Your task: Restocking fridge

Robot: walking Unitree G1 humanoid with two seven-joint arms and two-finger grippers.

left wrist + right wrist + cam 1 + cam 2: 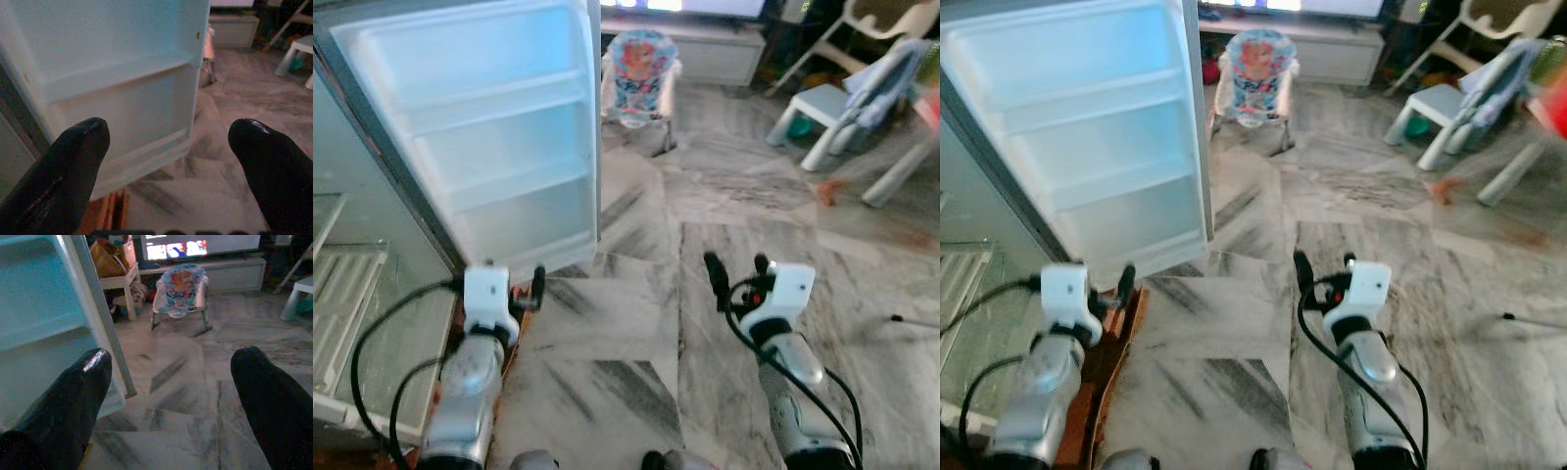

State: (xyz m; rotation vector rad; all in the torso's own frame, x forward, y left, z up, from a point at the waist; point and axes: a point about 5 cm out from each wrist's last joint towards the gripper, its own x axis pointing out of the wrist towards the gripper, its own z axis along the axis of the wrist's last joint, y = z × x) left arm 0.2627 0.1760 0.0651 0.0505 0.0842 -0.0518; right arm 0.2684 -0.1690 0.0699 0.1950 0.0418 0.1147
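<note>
- Fridge door: swung wide open at far left, white inner side facing the robot, three door shelves visible, all bare.
- Fridge body: at left edge, near the robot; a pale shelf or drawer front shows inside it.
- Left gripper: held low, just near the door's bottom edge, not touching it; fingers spread apart, nothing between them.
- Right gripper: held over the bare floor to the right of the door, well apart from it; fingers spread apart, nothing held.
- Floor: grey-veined marble tiles.
- Baby bouncer: far centre, just right of the door's edge.
- TV unit: low, behind the bouncer, with a lit screen above.
- White plastic chair: far right.
</note>
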